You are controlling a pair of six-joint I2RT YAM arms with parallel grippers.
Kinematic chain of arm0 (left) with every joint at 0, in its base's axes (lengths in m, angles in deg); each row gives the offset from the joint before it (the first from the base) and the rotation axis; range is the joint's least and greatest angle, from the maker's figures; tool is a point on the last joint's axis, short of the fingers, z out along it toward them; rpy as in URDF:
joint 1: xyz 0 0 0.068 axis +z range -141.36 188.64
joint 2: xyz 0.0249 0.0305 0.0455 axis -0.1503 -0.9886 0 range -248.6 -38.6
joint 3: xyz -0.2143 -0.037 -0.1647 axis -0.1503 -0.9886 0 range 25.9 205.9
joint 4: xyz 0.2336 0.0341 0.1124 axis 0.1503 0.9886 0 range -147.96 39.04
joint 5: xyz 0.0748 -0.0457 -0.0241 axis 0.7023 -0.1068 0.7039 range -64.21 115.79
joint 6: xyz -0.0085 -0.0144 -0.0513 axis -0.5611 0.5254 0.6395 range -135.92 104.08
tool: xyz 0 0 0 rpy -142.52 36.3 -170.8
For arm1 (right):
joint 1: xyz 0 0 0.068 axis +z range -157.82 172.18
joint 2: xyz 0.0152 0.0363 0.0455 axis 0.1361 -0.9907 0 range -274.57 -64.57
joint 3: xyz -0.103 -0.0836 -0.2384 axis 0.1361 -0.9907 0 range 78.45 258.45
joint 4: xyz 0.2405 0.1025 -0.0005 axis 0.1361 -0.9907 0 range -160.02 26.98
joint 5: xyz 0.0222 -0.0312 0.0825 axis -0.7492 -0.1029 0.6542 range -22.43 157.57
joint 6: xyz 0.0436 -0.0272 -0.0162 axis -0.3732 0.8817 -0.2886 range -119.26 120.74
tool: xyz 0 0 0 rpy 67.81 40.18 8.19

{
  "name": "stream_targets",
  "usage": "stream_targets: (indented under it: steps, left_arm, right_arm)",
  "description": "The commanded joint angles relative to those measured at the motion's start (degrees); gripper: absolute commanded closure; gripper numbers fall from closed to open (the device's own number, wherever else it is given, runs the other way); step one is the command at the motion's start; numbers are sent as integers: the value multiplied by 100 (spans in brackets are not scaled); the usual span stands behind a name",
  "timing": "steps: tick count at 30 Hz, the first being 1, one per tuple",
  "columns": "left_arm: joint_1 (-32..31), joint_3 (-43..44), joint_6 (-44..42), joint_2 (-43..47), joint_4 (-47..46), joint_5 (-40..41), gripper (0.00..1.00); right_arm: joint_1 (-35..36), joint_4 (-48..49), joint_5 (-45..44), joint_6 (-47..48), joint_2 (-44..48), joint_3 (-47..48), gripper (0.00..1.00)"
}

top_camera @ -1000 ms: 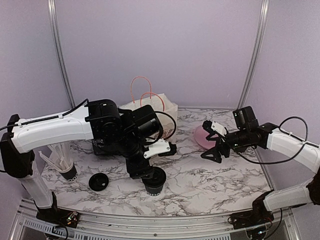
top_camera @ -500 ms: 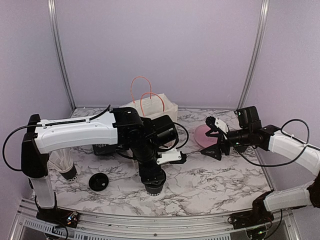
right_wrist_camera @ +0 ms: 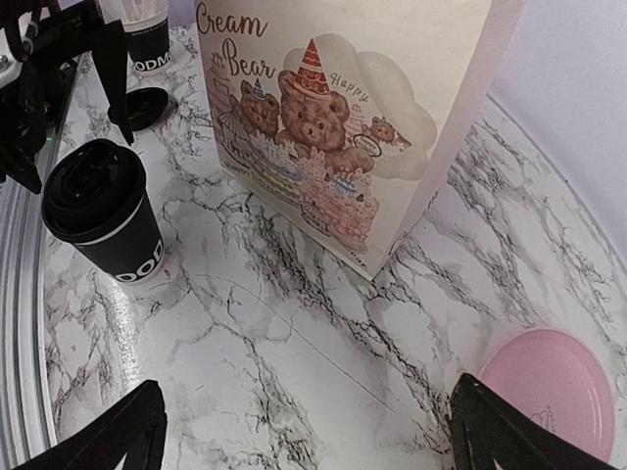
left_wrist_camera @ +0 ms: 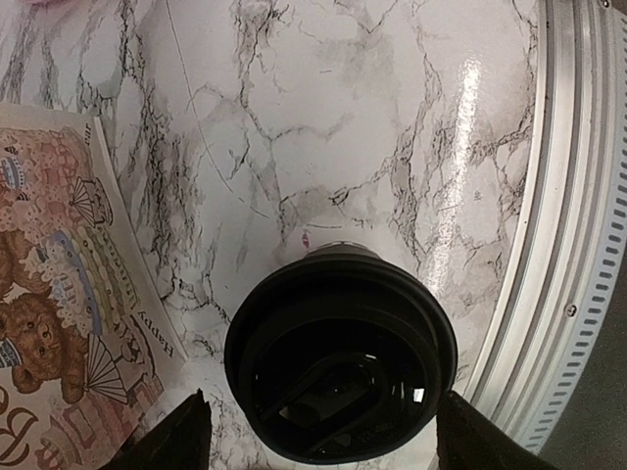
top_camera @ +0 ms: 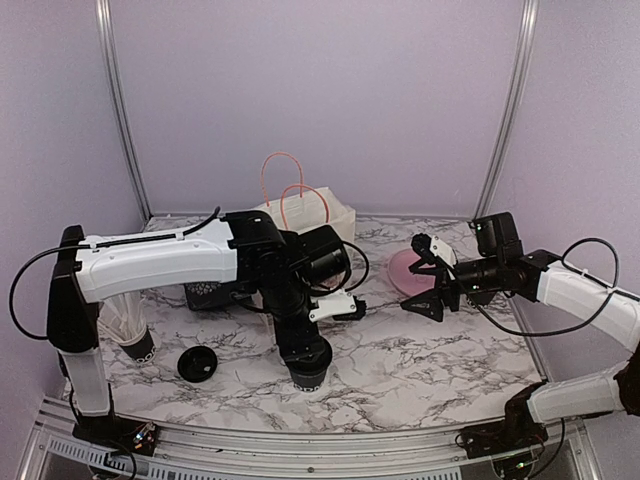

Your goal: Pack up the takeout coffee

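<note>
One takeout coffee cup (right_wrist_camera: pixel 103 220) stands upright near the front edge of the table (top_camera: pixel 420 370), its long axis vertical and its mouth facing up. It is made of black paper and tapers slightly toward the base. White block lettering runs round its lower side; only part is visible, and it looks like "OOD". A round, glossy black plastic lid (left_wrist_camera: pixel 340 364) with a raised rim is seated on top. The left gripper (top_camera: pixel 305 355) hangs directly over the cup. Its jaws are spread, and its black fingers (left_wrist_camera: pixel 181 436) sit to either side of the lid, gripping nothing. A second, loose black lid (top_camera: pixel 197 363) lies flat on the table to the left of the cup, well apart from it. Farther left is another black cup (top_camera: pixel 135 345), which holds white straws (top_camera: pixel 120 315) and has white letters reading "ODM". Behind the coffee cup stands a cream paper bag (right_wrist_camera: pixel 343 127) with thin pink loop handles. "Cream Bear" is printed on it in brown script, above teddy bears and a party hat, with a small "Happy" beside them. To the right of the bag, a smooth, round pink plate (right_wrist_camera: pixel 549 392) lies flat. The right gripper (top_camera: pixel 426 280) is raised near the plate with its jaws wide apart and nothing between them. The tabletop is white marble-patterned with dark veins, and a ribbed metal rail (left_wrist_camera: pixel 558 245) runs along its near edge.
</note>
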Motion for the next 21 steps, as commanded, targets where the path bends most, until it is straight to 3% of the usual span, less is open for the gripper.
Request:
stream_targets:
  steps: [1,12,21]
  left_arm:
    - [60,-48,-49,-132,48,-284,20]
    - [93,-54,-87,-329,52,-200,21]
    - [108,-166,-102,-288,79,-291,29]
  right_arm:
    - [-14,-50,140,71,19,19,2]
    - [-14,-120,186,133,-51,41,3]
    - [-14,-215,193,145,-118,207,4]
